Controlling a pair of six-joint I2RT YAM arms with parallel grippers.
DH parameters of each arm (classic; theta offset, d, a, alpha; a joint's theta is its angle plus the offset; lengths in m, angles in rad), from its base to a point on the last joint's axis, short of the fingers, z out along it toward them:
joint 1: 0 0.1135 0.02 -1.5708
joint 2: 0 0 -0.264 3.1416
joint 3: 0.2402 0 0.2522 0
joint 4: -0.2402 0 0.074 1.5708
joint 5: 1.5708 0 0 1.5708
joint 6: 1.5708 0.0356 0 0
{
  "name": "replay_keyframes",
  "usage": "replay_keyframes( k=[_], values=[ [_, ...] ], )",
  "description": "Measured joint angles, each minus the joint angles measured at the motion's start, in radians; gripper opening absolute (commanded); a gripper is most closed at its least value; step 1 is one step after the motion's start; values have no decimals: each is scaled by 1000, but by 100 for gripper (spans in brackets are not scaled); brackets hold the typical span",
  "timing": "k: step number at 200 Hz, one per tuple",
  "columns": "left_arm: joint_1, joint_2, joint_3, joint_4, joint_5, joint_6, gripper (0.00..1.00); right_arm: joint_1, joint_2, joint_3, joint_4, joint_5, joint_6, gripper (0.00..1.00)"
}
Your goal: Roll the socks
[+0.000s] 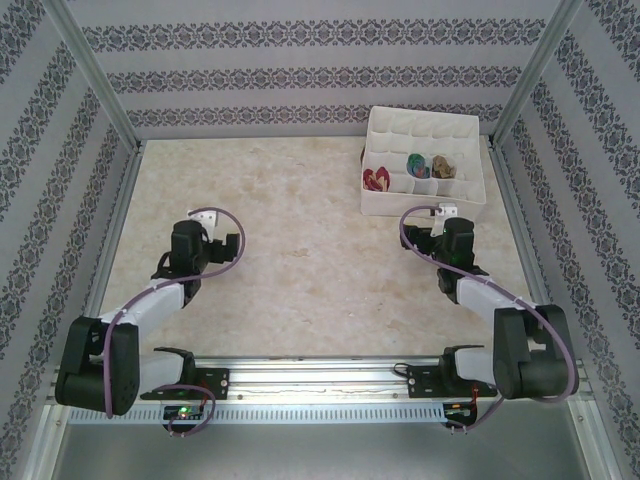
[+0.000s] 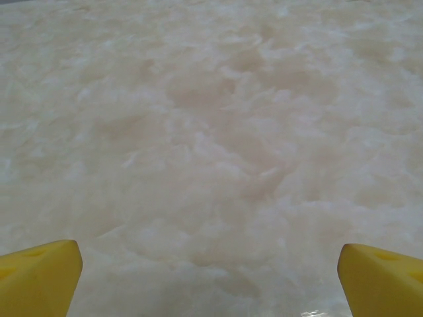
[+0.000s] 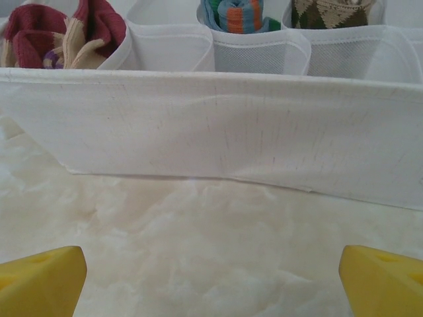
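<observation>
The tabletop (image 1: 300, 260) before me was pale, with a cream and beige marble pattern, and under my left wrist it (image 2: 211, 165) was bare and mottled. Toward the far right corner stood a white fabric organizer box (image 1: 420, 207), divided into a grid of small cells. From my right wrist its near wall (image 3: 211, 132) was close, faintly creased, standing on the marble surface (image 3: 198, 251). Wallpapered panels (image 1: 300, 80) with dark ornamental stripes enclosed three sides, with metal posts (image 1: 90, 70) at the back corners. A metal rail (image 1: 320, 372) ran along the near edge.
</observation>
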Motion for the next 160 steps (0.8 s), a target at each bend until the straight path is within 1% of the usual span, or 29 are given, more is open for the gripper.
replay_keyframes(
  k=[18,32,63,98,118,144,160],
  values=[
    [28,3,-13,42,5,3,99,0,21,-8,48,-4,-8,98],
    [55,20,-19,87,31,11,99,0,35,-5,66,-19,-18,98],
    [107,99,-43,204,79,11,99,0,40,-6,91,-41,-41,98],
    [121,166,-74,327,120,7,99,13,10,-52,172,-17,-114,98],
    [126,209,-79,422,144,-4,99,-4,19,-55,206,-18,-122,98],
    [126,337,-119,623,192,-5,99,-36,97,-56,317,-35,-117,98],
    [126,381,-145,658,209,-5,99,-42,176,-65,389,-45,-118,98]
  ],
)
